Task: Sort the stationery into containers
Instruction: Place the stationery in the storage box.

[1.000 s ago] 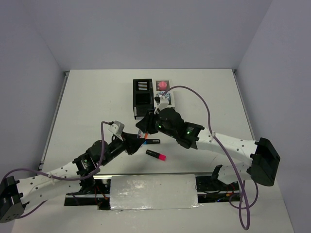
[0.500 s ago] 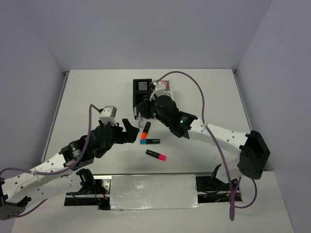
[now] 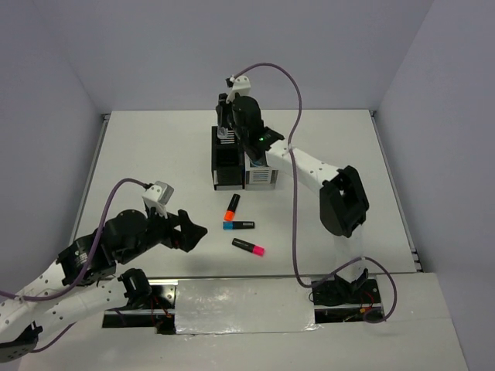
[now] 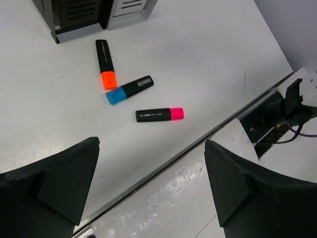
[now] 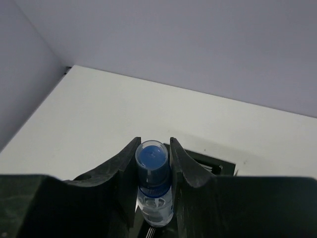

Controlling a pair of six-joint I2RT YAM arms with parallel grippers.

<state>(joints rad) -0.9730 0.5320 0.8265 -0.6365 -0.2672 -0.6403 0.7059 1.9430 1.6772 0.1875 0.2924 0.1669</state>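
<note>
Three short black highlighters lie mid-table: one with an orange end (image 3: pixel 232 205) (image 4: pixel 105 63), one with a blue end (image 3: pixel 238 225) (image 4: pixel 130 89), one with a pink end (image 3: pixel 248 247) (image 4: pixel 159 115). My left gripper (image 3: pixel 195 234) (image 4: pixel 151 193) hangs open and empty near the front edge, left of them. The right gripper (image 3: pixel 225 127) (image 5: pixel 152 153) is shut on a clear blue-capped bottle (image 5: pixel 153 181), held upright over the back of the black container (image 3: pixel 226 158) (image 5: pixel 208 161). The white container (image 3: pixel 261 166) stands against its right side.
A metal strip (image 3: pixel 244 305) (image 4: pixel 198 188) runs along the table's front edge between the arm bases. The right arm (image 3: pixel 309 166) stretches from the front right across to the containers. Walls close the table at the back and both sides.
My left gripper has opened and drawn back toward the front left. The right arm has swung from above the highlighters up to the black container.
</note>
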